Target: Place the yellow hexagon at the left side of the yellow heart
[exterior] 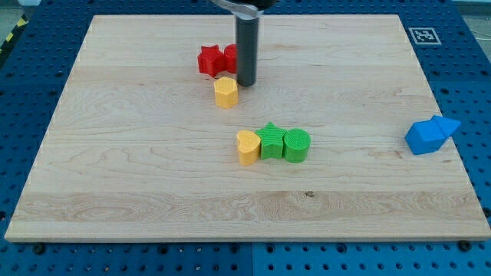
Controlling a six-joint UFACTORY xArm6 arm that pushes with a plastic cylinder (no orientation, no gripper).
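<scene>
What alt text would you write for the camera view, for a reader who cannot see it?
My tip rests just right of the yellow hexagon, in front of two red blocks on a wooden board. Lower down, a yellow heart, green star and green cylinder form a row; blue blocks sit far right.

Yellow blocks [225, 92] two; green [271, 142] two; red [209, 60] two (one half-hidden); blue [430, 135] two.

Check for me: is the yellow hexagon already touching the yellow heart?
No, the yellow hexagon sits apart, toward the view's top from the yellow heart, beside my tip.
</scene>
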